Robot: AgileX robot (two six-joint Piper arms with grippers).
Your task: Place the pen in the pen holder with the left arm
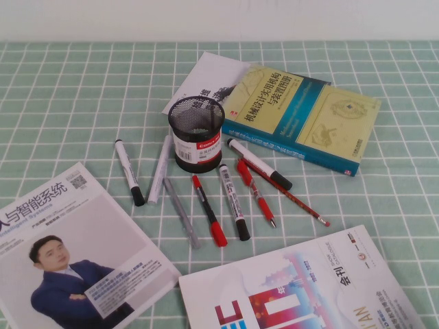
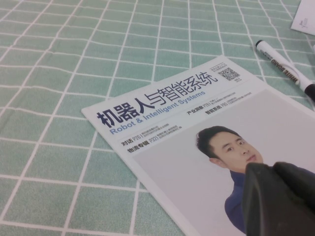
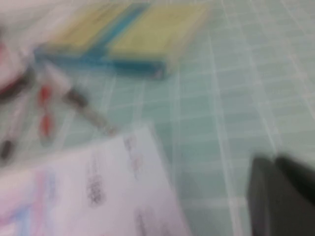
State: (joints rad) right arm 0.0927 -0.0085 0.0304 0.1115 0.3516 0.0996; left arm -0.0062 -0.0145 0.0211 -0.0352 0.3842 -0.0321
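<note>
The pen [image 1: 128, 171], a slim white marker with a black cap, lies flat on the green-and-white checked tablecloth [image 1: 62, 103]. It sits to the left of the pen holder [image 1: 196, 133], apart from it, with its capped end toward the robot. The pale grey-white pen [image 1: 160, 170] lies between the two. The holder, a black mesh cup with a red-and-white label band, stands upright in front of a white booklet [image 1: 206, 82] and beside the yellow-and-teal book [image 1: 302, 116].

The left wrist view shows the pen [image 2: 285, 69] with dark print on its barrel, close beside the far corner of the robotics magazine [image 2: 197, 128].

Fanned out in front of the holder are a grey pen [image 1: 182, 212], a red-capped marker [image 1: 208, 210], a black-capped marker [image 1: 234, 202], a red pen [image 1: 255, 192], a red pencil [image 1: 291, 197] and a thicker white marker [image 1: 259, 164]. A second magazine [image 1: 302, 288] lies at the near right.

Neither arm appears in the high view. The left gripper [image 2: 278, 194] shows only as a dark mass at the edge of its own camera, above the robotics magazine. It holds nothing, and it is closed. The right gripper [image 3: 280, 191] is a blurred dark shape, seemingly over bare cloth near the second magazine, also closed and empty.
</note>
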